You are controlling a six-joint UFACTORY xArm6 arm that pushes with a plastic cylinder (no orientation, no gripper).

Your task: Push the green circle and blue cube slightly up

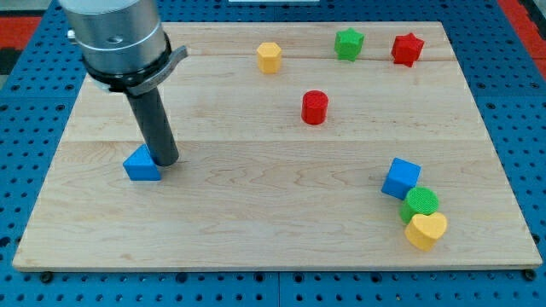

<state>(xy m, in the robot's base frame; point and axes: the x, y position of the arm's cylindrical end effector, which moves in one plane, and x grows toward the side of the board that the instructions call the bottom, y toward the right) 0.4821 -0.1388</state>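
Tip: my tip point(168, 162) rests on the table point(256, 230) at the view's left, touching a blue triangular block point(142, 165).
End effector: a bare rod, no jaws to part or close.
Targets: the blue cube point(400, 178) and green circle point(420, 203) touch near the view's lower right, a yellow heart point(425, 230) just below them.
Bearing: the pair lies well apart to the tip's right; pushing upward likely means approaching from beneath.
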